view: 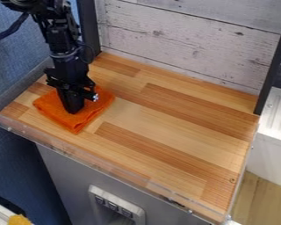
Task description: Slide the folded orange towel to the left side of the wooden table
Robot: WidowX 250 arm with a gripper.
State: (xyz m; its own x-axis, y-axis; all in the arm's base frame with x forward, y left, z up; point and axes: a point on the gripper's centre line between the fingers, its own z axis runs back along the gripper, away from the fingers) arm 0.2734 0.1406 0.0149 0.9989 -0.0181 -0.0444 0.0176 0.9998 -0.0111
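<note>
Got black arm (63, 50) at upper left, coming in over the top edge, hanging near-vertical above left end of wooden worktop (172, 121). Pointing gripper (73, 110) down, tips at about mid-cloth, looks like contact. Can't tell how far open, or whether pinching any fabric. Have orange cloth (81, 122) directly under gripper, folded to a rough square, spreading out on all sides of the tips. Lying on worktop near left end, just inside clear front rim (107, 165).

The black arm (65, 59) comes in at the upper left, nearly upright, its claw (73, 108) pointing down.
</note>
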